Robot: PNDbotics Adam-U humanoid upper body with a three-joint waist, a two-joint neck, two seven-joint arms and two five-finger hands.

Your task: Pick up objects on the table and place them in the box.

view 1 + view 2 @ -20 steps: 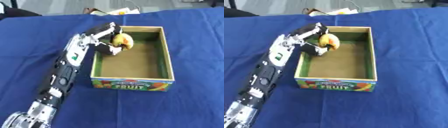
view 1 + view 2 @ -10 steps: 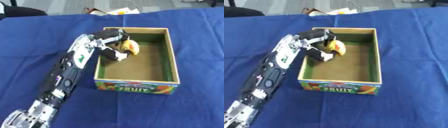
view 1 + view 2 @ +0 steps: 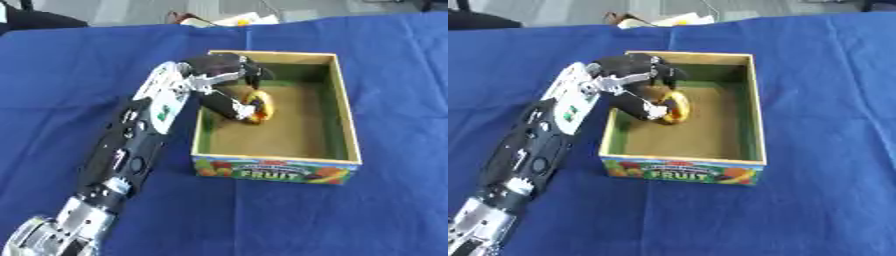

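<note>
- Fruit (image 3: 259,106), yellow with a reddish patch, sits inside the box (image 3: 346,115), low over its brown floor and near the left wall.
- The left hand (image 3: 224,75) reaches in over that wall. Its fingers are raised clear above the fruit and its thumb rests against the fruit's left side.
- The fruit lies just beyond the palm, toward the box's middle.
- I judge release only needs the thumb to come away.
- The right hand is out of sight.
</note>
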